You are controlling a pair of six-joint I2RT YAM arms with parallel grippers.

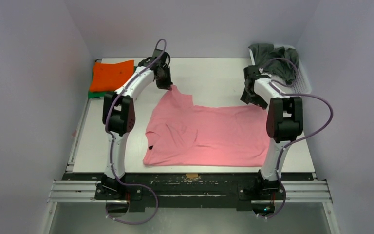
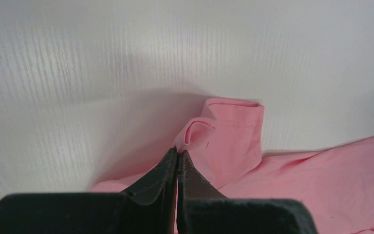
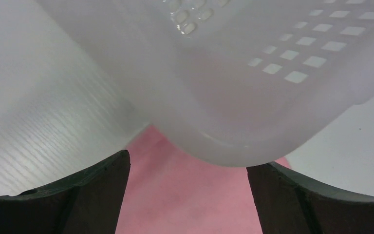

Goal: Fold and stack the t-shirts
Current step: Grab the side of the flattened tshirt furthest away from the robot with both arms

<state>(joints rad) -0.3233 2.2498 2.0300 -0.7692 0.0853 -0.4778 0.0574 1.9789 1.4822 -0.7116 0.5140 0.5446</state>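
Note:
A salmon pink t-shirt [image 1: 209, 134] lies spread on the white table, one sleeve pointing to the far left. My left gripper [image 1: 164, 80] is shut on the edge of that sleeve [image 2: 224, 139], pinching the cloth at its fingertips [image 2: 177, 155]. My right gripper [image 1: 253, 97] is open above the shirt's far right corner [image 3: 185, 195], with pink cloth showing between its fingers. A folded bright orange shirt [image 1: 111, 74] lies at the far left on a green one [image 1: 93, 94]. A dark grey shirt [image 1: 272, 58] sits in the basket.
A white slotted plastic basket [image 1: 303, 84] stands at the far right corner; its wall [image 3: 253, 73] fills the right wrist view just ahead of the fingers. Walls close in on the left, right and back. A metal rail runs along the near edge.

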